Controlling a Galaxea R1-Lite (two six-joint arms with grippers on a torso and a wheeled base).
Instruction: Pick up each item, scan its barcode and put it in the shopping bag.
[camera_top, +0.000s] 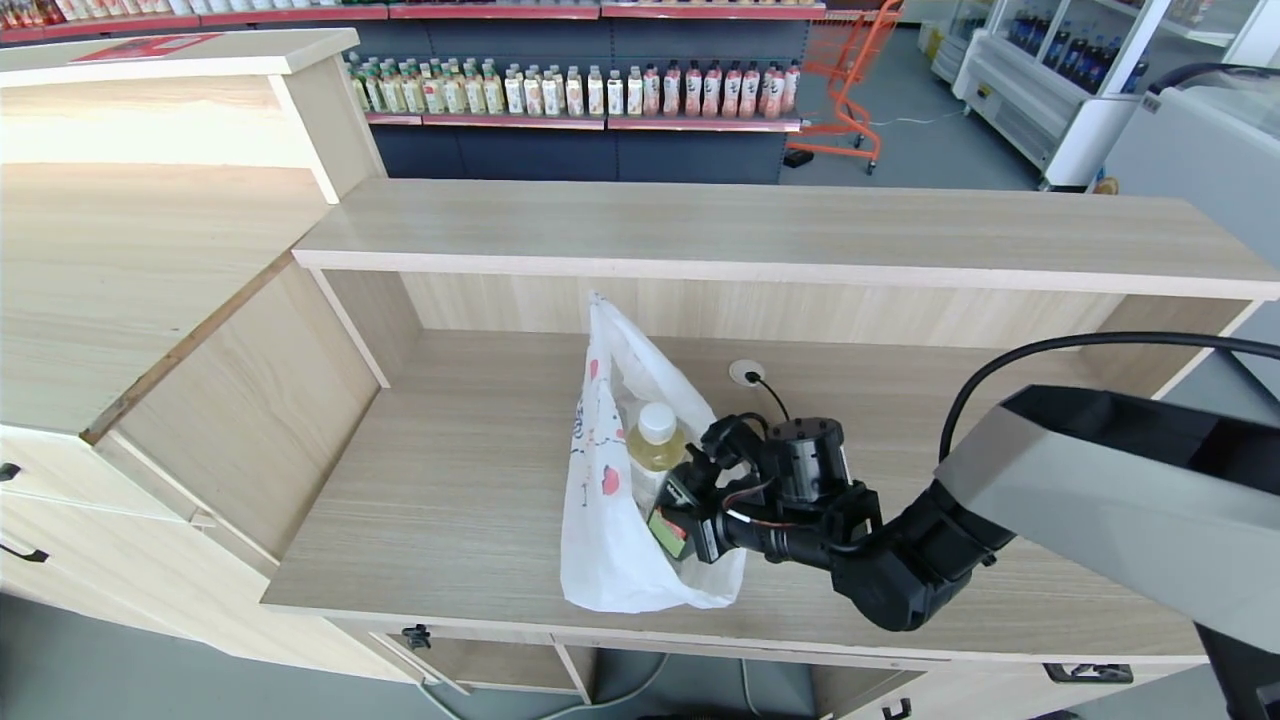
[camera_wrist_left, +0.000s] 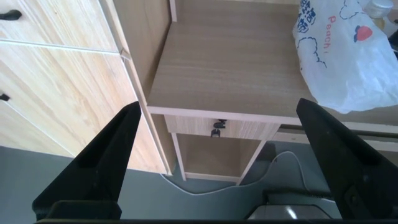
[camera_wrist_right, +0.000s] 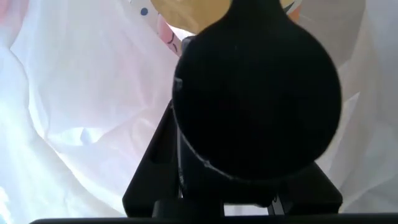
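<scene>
Shopping bag of white plastic with red and blue print stands upright near the counter's front edge, about midway along it, its mouth open to the right.

Off the counter's front left corner, the left gripper hangs in the air with its pincer released, both fingers spread wide and holding nothing. Beyond it lie the counter's front edge, a small black drawer handle underneath, and a pale wooden cabinet beside it.

Inside the bag stands a bottle of yellow drink with a white cap, upright against the bag's far side. Just to its right, the right gripper is pushed into the bag's mouth. It is partly open at a black object in the bag, though whether it is grasping it cannot be told: the right wrist view has a black round shape close up, with bag plastic around it.

Toward the counter's back edge, a round cable port has a black cable coming out of it.
</scene>
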